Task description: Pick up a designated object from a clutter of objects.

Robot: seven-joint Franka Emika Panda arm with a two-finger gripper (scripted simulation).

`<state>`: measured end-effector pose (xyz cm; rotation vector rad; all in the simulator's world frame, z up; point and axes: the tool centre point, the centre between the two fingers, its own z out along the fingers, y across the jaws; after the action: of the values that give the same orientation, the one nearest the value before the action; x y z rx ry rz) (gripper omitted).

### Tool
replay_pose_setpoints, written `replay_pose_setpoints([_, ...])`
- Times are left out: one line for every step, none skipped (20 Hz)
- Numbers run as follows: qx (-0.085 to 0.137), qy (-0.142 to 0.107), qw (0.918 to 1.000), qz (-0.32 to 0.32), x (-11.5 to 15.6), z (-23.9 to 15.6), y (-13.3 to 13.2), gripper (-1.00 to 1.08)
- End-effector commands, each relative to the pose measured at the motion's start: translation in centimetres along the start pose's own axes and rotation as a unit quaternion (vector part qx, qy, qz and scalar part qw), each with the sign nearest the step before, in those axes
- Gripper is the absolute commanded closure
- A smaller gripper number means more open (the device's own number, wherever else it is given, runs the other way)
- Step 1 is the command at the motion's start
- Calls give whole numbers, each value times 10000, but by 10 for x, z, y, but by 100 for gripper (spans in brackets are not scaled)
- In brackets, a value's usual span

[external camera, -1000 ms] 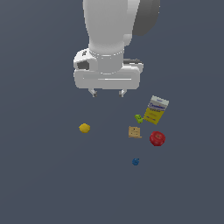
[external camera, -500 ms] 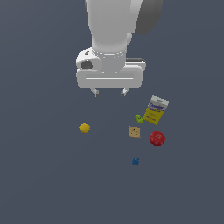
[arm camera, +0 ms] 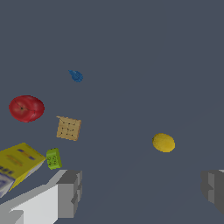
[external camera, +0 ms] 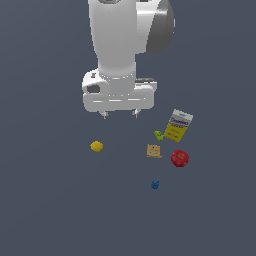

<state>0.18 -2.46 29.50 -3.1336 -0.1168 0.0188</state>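
Tool (external camera: 120, 114) open, above surface; lemon (external camera: 96, 146) below, toward exterior view's left.

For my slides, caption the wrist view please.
Open gripper above a lemon, set apart from apple, cracker and box.

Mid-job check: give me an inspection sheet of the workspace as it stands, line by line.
Surface: flat dark grey floor, unmarked.
Job's thing: yellow lemon lies alone, apart from the rest, not gripped.
Clutter: yellow-white box, green piece, tan cracker, red apple and blue piece grouped toward the exterior view's right.
Gripper: gripper above the floor, fingers apart, holding nothing.
Cables: nothing seen.
Surroundings: nothing seen beyond the grey floor.
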Motion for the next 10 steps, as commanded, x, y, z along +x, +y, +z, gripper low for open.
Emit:
replay_pose_setpoints([10, 3, 9999, -130, 1, 13, 8, -92])
replay_pose_setpoints([14, 6, 9998, -192, 2, 20, 12, -92])
replay_pose_setpoints([19, 9, 9997, -257, 2, 26, 16, -92])
replay_pose_setpoints([22, 12, 9995, -326, 2, 33, 21, -92])
replay_pose_setpoints([26, 15, 9992, -399, 2, 40, 25, -92])
replay_pose_setpoints([29, 19, 9989, -476, 2, 48, 30, -92])
replay_pose_setpoints([32, 22, 9985, -554, 2, 56, 35, -92])
replay_pose_setpoints([34, 26, 9980, -631, 2, 64, 40, -92])
replay_pose_setpoints([36, 30, 9975, -709, 1, 72, 45, -92])
replay_pose_setpoints([37, 33, 9969, -787, 0, 80, 50, -92])
